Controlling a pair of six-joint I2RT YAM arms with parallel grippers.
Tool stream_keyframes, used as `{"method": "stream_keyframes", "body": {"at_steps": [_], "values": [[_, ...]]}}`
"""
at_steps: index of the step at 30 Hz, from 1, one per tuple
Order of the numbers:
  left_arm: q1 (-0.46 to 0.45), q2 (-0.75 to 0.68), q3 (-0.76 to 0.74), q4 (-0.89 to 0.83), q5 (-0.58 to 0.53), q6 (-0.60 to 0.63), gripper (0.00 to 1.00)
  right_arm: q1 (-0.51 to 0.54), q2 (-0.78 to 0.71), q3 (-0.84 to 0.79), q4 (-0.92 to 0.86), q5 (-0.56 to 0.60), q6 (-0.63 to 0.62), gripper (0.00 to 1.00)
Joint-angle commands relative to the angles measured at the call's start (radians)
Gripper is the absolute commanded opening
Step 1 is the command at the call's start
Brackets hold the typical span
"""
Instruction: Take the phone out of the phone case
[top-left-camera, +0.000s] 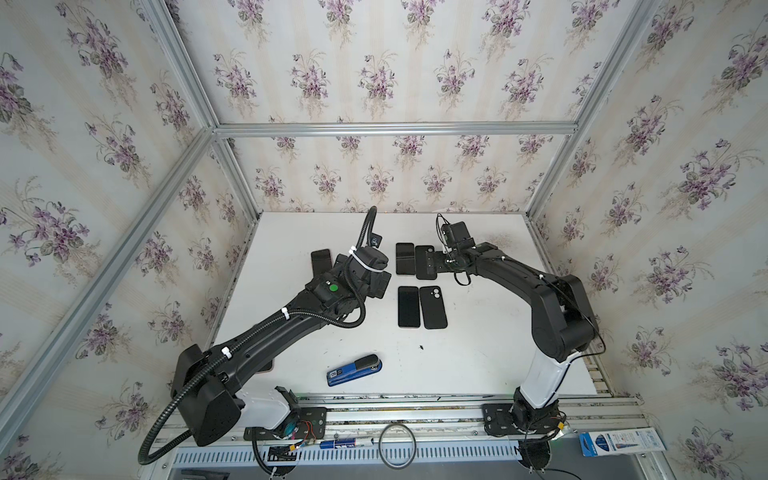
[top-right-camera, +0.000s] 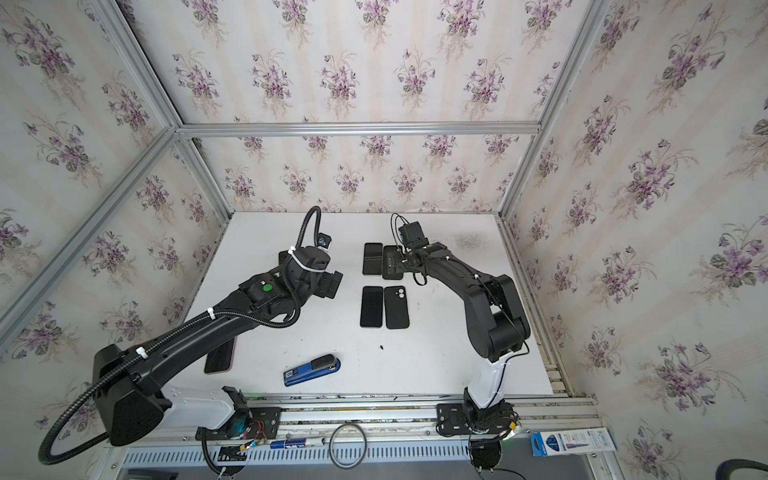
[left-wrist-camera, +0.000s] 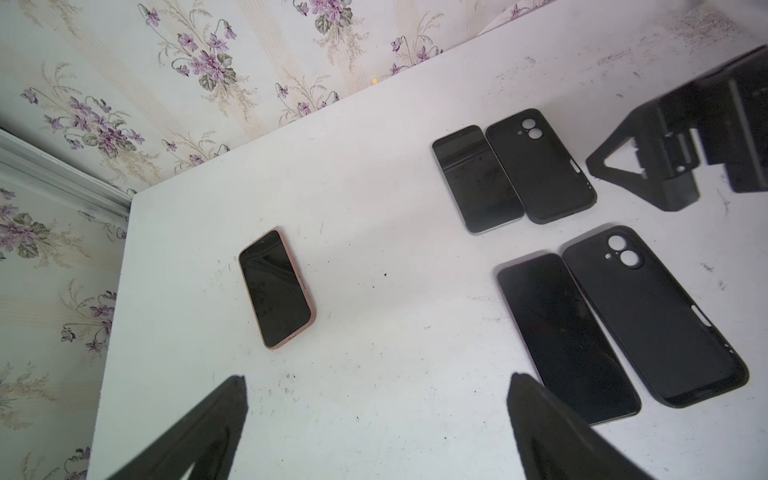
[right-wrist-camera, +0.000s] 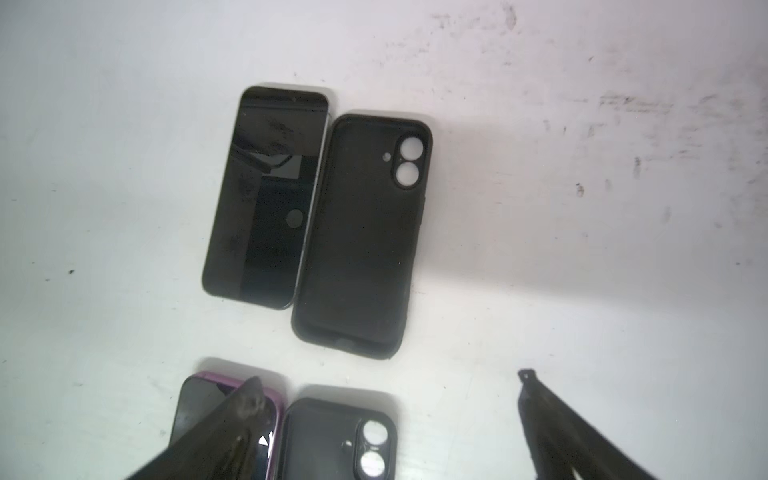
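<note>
1. In both top views we look down from high over the front of the table, facing the back wall, seeing the whole top
2. From the left wrist we look slantwise across it toward the far left corner, fairly near
3. From the right wrist we look almost straight down, close
4. All views share the silver-edged phone and the empty case beside it
</note>
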Motion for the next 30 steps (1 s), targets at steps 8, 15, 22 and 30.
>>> {"method": "stream_keyframes", "body": {"at_steps": [8, 15, 22, 30], "values": [[0.087, -0.106, -0.015, -0.017, 0.028, -0.079, 1.00, 0.001, -0.365, -0.177, 0.061, 0.024, -0.067, 1.00], [0.147, -0.241, -0.043, -0.028, 0.022, -0.083, 1.00, 0.001, -0.635, -0.300, 0.024, -0.003, -0.051, 1.00], [0.193, -0.348, -0.070, -0.050, 0.050, -0.089, 1.00, 0.001, -0.849, -0.362, -0.093, -0.012, -0.017, 1.00], [0.257, -0.350, -0.036, -0.153, 0.107, -0.088, 1.00, 0.001, -1.003, -0.387, -0.239, -0.024, 0.002, 1.00]]}}
